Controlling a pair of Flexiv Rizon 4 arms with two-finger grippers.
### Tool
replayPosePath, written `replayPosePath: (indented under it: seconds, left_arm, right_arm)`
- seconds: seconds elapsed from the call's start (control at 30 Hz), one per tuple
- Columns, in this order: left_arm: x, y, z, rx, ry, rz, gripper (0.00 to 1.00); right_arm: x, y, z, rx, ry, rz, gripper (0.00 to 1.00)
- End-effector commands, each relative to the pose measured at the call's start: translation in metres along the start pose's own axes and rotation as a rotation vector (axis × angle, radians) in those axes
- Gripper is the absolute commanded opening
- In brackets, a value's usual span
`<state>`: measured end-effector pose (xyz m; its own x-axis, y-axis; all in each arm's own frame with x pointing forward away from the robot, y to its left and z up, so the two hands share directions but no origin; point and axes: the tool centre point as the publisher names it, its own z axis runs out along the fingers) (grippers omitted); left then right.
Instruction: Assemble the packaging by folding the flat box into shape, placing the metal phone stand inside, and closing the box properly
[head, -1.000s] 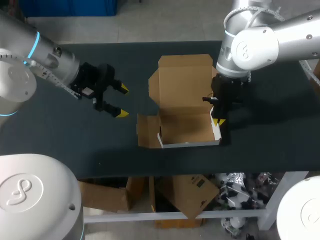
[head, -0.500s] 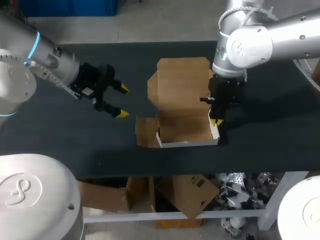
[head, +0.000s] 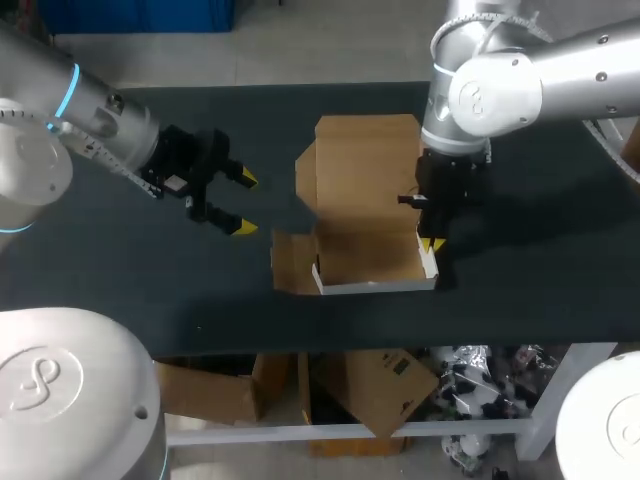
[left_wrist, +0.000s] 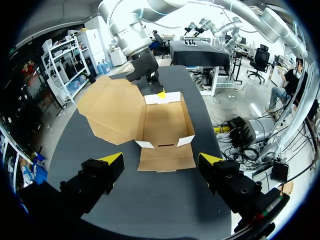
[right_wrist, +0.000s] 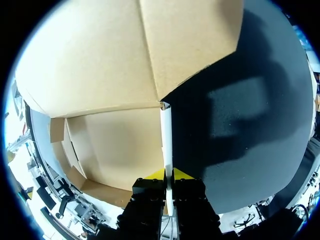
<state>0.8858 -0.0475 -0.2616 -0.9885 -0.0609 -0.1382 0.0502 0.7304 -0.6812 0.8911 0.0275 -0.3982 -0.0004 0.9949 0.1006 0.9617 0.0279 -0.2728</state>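
The brown cardboard box (head: 365, 190) sits mid-table, its walls partly raised and its lid open and leaning back away from the tray. My right gripper (head: 432, 243) is shut on the white-edged right side wall (right_wrist: 166, 135), seen between its fingers in the right wrist view. The left gripper (head: 245, 203) hovers open to the left of the box, apart from it. In the left wrist view the box (left_wrist: 165, 120) lies ahead of the open left gripper (left_wrist: 161, 160), with the right gripper (left_wrist: 160, 93) on its far wall. A side flap (head: 293, 262) lies flat at the box's left. No phone stand shows.
The dark table (head: 150, 290) runs bare to the left and right of the box. Its front edge lies a short way in front of the box's near wall (head: 375, 285).
The right gripper has shifted slightly left with the wall in it, nudging the box left. The lid has stayed open, leaning back away from the tray. The left arm has kept still.
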Motion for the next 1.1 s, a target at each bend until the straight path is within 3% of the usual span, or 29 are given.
replayPosePath:
  seconds: [0.03, 0.2, 0.67, 1.1]
  left_arm:
    - [0.0000, -0.0004, -0.0009, -0.003, 0.002, 0.000, 1.00]
    - [0.0000, -0.0004, -0.0009, -0.003, 0.002, 0.000, 1.00]
    - [0.0000, -0.0004, -0.0009, -0.003, 0.002, 0.000, 1.00]
    - [0.0000, -0.0004, -0.0009, -0.003, 0.002, 0.000, 1.00]
  right_arm:
    - [0.0018, 0.0017, 0.0044, -0.001, -0.005, 0.002, 0.03]
    - [0.0017, 0.0017, 0.0049, -0.010, -0.008, 0.004, 0.14]
    - [0.0025, 0.0023, 0.0073, -0.037, -0.018, 0.006, 0.13]
    - [0.0021, -0.0016, 0.0105, -0.132, -0.035, 0.028, 0.13]
